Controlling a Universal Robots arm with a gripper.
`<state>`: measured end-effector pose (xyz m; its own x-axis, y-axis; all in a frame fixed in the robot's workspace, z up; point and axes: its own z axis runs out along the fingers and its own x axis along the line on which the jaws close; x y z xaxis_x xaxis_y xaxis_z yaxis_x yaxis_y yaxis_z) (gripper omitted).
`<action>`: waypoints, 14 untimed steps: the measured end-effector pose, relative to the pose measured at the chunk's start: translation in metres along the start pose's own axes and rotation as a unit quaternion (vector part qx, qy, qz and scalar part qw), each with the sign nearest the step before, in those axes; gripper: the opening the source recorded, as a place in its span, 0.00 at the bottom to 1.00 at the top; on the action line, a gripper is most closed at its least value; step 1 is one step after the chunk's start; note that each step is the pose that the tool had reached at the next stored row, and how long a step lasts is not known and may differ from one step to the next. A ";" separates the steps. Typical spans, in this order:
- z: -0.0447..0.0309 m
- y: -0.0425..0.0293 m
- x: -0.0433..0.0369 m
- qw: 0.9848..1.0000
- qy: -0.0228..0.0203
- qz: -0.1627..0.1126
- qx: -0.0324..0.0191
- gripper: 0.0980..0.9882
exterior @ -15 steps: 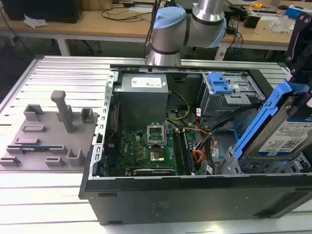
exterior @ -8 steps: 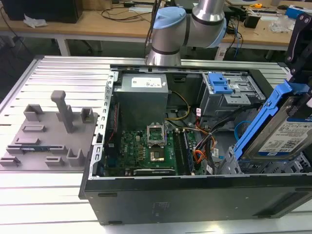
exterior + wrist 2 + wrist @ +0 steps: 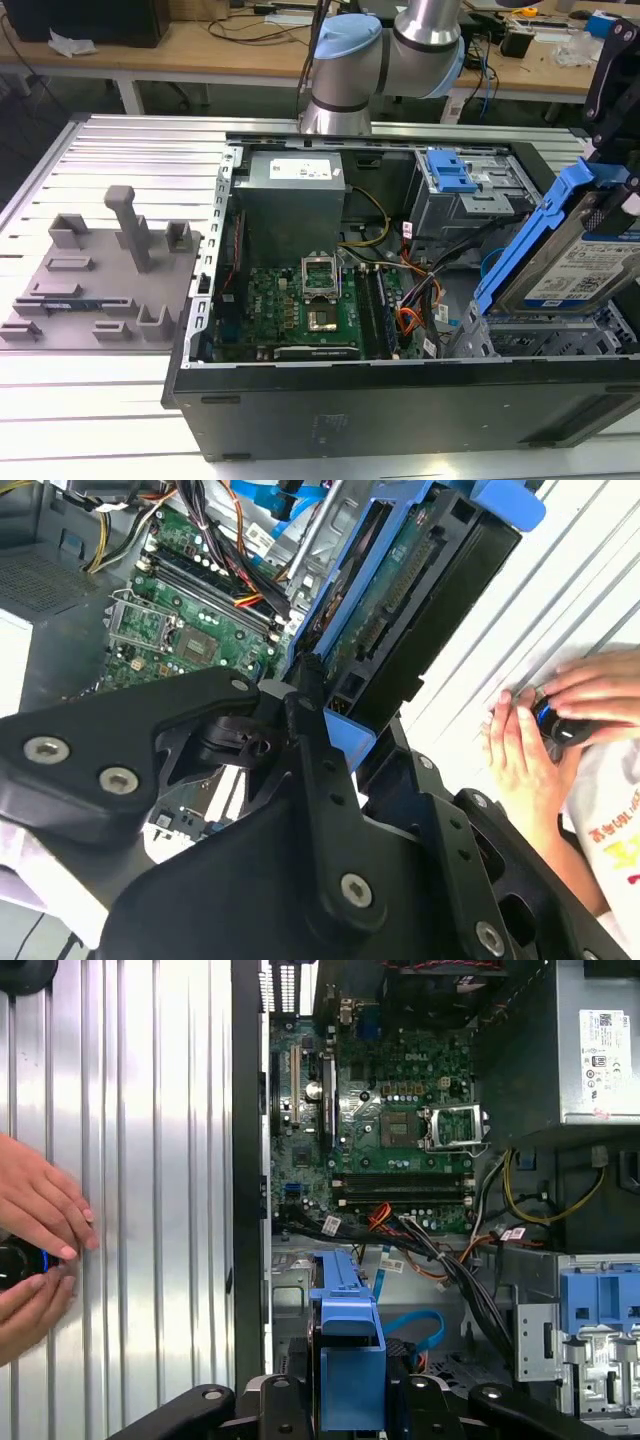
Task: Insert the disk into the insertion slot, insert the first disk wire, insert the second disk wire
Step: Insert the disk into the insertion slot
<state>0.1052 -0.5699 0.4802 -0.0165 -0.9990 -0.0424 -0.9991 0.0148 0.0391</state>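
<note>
My gripper (image 3: 612, 180) is shut on the disk (image 3: 583, 268), a silver-grey drive with a white label clipped in a bright blue frame (image 3: 540, 232). The disk hangs tilted at the exterior view's right, over the open computer case. Just below it sits the insertion slot (image 3: 545, 338), a low perforated light-grey cage. In the second wrist view the black fingers (image 3: 300, 705) clamp the blue frame, and the disk's (image 3: 400, 600) green underside faces the camera. The first wrist view shows the blue frame (image 3: 345, 1360) between the jaws. A blue cable (image 3: 415, 1325) and a black-and-orange wire bundle (image 3: 420, 300) lie loose inside the case.
A taller grey cage with a blue latch (image 3: 450, 170), a power supply (image 3: 290, 190) and the motherboard (image 3: 300, 300) fill the case. A grey fixture plate (image 3: 90, 270) lies at the exterior view's left. A person's hands (image 3: 35, 1230) hold a small black device on the ridged table.
</note>
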 end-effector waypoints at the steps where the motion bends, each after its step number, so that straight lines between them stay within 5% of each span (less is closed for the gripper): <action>1: 0.0000 0.0000 0.0000 1.000 0.000 0.000 0.000 0.30; 3: 0.0002 0.0003 0.0001 1.000 0.000 -0.001 0.015 0.30; 6: 0.0007 0.0003 0.0001 1.000 0.000 -0.001 0.024 0.30; 14: 0.0008 0.0004 -0.0012 1.000 0.001 -0.001 0.025 0.30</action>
<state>0.1048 -0.5686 0.4795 -0.0143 -0.9991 -0.0400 -0.9998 0.0148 -0.0102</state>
